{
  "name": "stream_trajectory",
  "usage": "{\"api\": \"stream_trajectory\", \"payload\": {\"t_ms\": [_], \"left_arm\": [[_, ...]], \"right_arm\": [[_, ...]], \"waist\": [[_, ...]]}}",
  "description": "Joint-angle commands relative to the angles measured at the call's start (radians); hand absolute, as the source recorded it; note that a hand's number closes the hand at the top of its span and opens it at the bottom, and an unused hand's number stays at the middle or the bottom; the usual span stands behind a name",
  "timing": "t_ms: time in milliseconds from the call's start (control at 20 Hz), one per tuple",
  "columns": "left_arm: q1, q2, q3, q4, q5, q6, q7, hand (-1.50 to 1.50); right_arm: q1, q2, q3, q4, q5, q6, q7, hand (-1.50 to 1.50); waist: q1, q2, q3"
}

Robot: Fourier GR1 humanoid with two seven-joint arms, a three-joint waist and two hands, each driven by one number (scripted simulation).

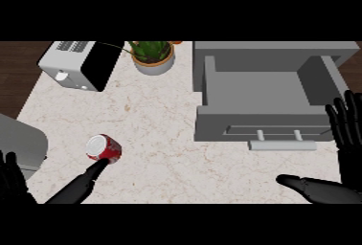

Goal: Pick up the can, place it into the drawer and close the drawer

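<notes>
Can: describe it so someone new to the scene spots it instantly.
Start at the marble counter and go to its left half, below the white toaster and across from the open grey drawer. The can stands there at the left hand fingertips. It is the only red thing, with a silver top.

The can is red with white markings and a pale silver end. It stands upright on the marbled counter, at about eight o'clock from the view's centre, its silver end turned up. The drawer is a grey box, pulled open, at about two o'clock. Its inside is bare grey. Its front panel faces six o'clock and carries a pale bar handle on two short posts.
</notes>
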Motion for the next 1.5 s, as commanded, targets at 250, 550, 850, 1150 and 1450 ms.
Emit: {"api": "stream_trajectory", "payload": {"t_ms": [250, 550, 850, 1150, 1450], "left_arm": [[-0.070, -0.001, -0.066, 0.128, -0.072, 0.096, 0.094, -1.50], [-0.087, -0.001, -0.068, 0.253, 0.008, 0.184, 0.030, -1.50], [-0.085, -0.001, -0.060, 0.401, 0.184, 0.246, -0.172, -1.50], [-0.072, -0.001, -0.026, 0.562, 0.461, 0.291, -0.462, -1.50], [-0.115, -0.001, -0.005, 0.695, 0.701, 0.308, -0.675, -1.50]], "right_arm": [[0.014, 0.031, 0.006, 0.109, 0.046, 0.013, -0.124, -1.50], [0.063, -0.016, -0.075, 0.005, -0.051, 0.075, -0.084, -1.50], [0.152, 0.021, -0.062, -0.048, -0.051, 0.095, -0.125, -1.50], [0.130, 0.003, -0.077, -0.095, -0.046, 0.088, -0.039, -1.50], [0.128, 0.009, -0.119, -0.049, -0.082, 0.119, -0.084, -1.50]], "waist": [[0.000, 0.001, -0.001], [-0.003, 0.000, -0.001], [-0.005, 0.000, -0.001], [-0.003, -0.001, -0.002], [-0.002, 0.000, -0.002]]}}
